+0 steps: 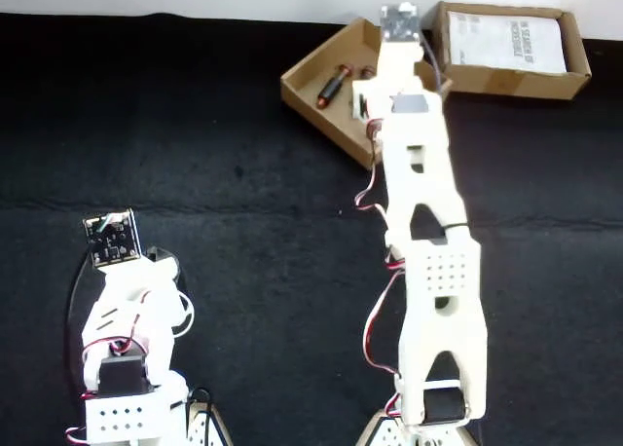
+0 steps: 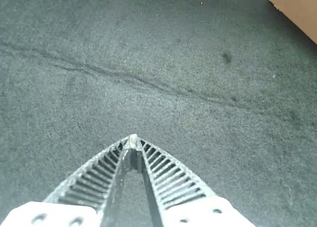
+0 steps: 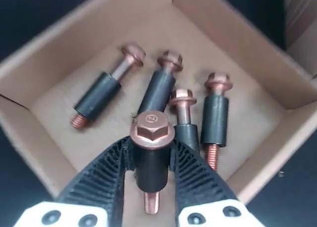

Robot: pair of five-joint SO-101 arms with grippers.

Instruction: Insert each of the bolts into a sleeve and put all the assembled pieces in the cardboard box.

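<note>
Left end effector [image 2: 132,138]: fingers pressed together, holding nothing, low over the black cloth bench [image 2: 148,48]; probably parked out of the way.
Right end effector [image 3: 151,146]: clamped on a copper bolt in a black cylindrical sleeve [image 3: 151,162], above the open brown cardboard box [image 3: 223,43], seemingly for release there.
Box content: four sleeved copper bolts [image 3: 99,95] lie flat inside.

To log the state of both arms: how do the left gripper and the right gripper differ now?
The left gripper is shut and empty; the right gripper is shut on an assembled piece. The left hangs over the black table; the right over the cardboard box. Both have ribbed fingers.
</note>
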